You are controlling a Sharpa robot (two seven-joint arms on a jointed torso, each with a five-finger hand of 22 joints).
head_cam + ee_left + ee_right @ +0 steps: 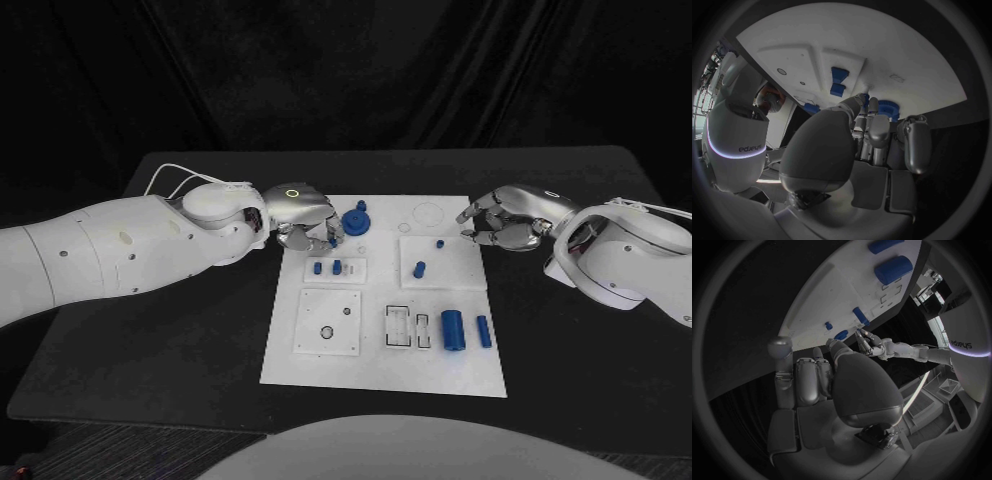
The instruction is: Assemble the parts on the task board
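While the left robot hand [306, 222], fingers curled at the task board [387, 370]'s far left edge beside the blue gear part [356, 218], seems to pinch something I cannot tell, it should lower slowly, as the right robot hand [505, 220] hovers released.

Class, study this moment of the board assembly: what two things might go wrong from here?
1. The left hand works close beside the blue gear part at the task board's far edge; a stray finger might knock it.
2. The right hand hovers at the board's right edge, fingers curled; lowering carelessly, it might nudge the board and roll the loose blue cylinder.
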